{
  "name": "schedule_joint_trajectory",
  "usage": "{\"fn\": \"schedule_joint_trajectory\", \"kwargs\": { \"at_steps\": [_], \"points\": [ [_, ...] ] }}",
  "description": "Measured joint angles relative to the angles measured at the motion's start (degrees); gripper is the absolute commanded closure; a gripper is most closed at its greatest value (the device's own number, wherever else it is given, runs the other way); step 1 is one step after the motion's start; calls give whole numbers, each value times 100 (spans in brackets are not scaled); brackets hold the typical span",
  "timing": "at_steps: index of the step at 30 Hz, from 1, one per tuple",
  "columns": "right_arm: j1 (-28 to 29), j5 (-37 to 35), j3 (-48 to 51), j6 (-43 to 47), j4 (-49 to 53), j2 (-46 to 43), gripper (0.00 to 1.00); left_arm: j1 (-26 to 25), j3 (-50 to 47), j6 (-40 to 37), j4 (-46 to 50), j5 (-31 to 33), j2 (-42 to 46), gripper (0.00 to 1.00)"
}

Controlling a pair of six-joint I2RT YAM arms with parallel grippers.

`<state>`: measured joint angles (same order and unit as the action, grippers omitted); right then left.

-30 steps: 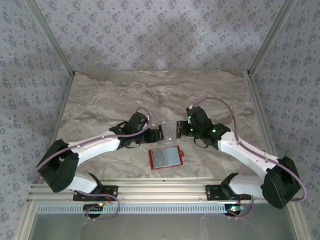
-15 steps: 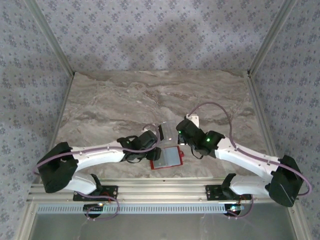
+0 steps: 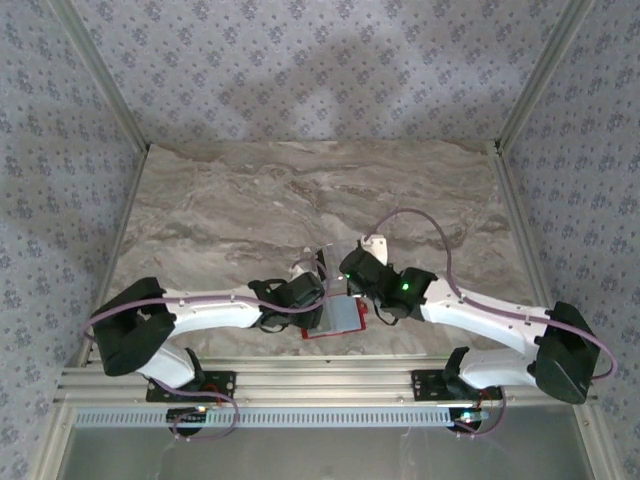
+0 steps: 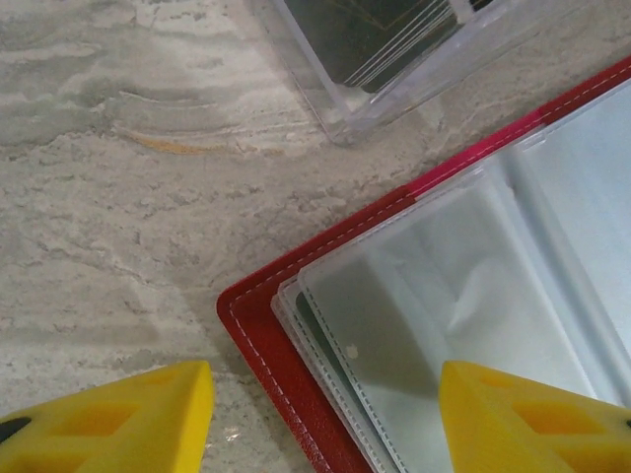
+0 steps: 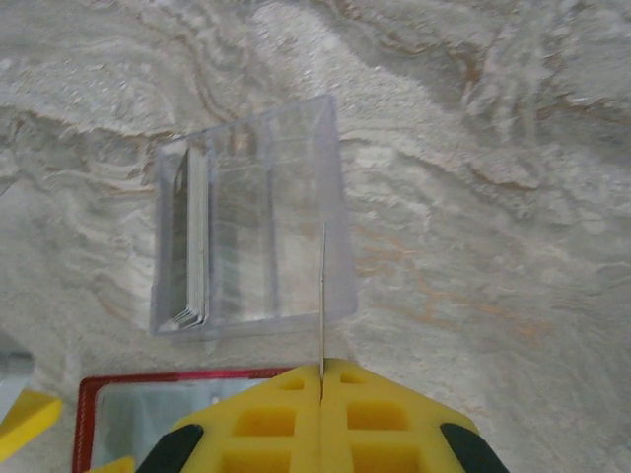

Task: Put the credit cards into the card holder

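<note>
Two arms now crowd over the card holder (image 3: 341,320) and the clear box, where a second ago both worked at the box (image 3: 335,256). The card holder lies open on the bench (image 3: 230,200) close to its near edge, in the same spot as before, with its red border and grey-silver sleeves facing up. The clear box stands just beyond it, also unmoved.

The left gripper (image 4: 325,394) has come from the box's left side down to the holder's left corner. Its fingers (image 4: 128,419) stand fairly wide, one over bare bench and the other over a plastic sleeve, with nothing between them but that corner below.

The right gripper (image 5: 321,389) has slid in from the box's right side toward the holder. Its fingers (image 5: 394,419) are pressed together on a single credit card (image 5: 322,296), seen edge-on as a thin line against the box. The remaining credit cards (image 5: 192,241) stand stacked against one wall of the clear box.
</note>
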<state>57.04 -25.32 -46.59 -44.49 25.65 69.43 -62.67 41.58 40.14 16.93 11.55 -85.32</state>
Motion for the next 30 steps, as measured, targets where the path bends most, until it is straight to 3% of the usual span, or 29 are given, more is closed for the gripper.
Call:
{"fn": "schedule_joint_trajectory", "kwargs": {
  "at_steps": [10,17,30],
  "points": [
    [-127,1646,584,378,-715,-387,100,-13,0,44,-20,72,-42,51],
    [-595,3025,1257,439,-1414,-387,100,-13,-7,68,-61,96,-68,56],
    [-1169,4824,2105,111,-2623,2,100,-46,-50,105,-212,116,-79,62]
  ]
}}
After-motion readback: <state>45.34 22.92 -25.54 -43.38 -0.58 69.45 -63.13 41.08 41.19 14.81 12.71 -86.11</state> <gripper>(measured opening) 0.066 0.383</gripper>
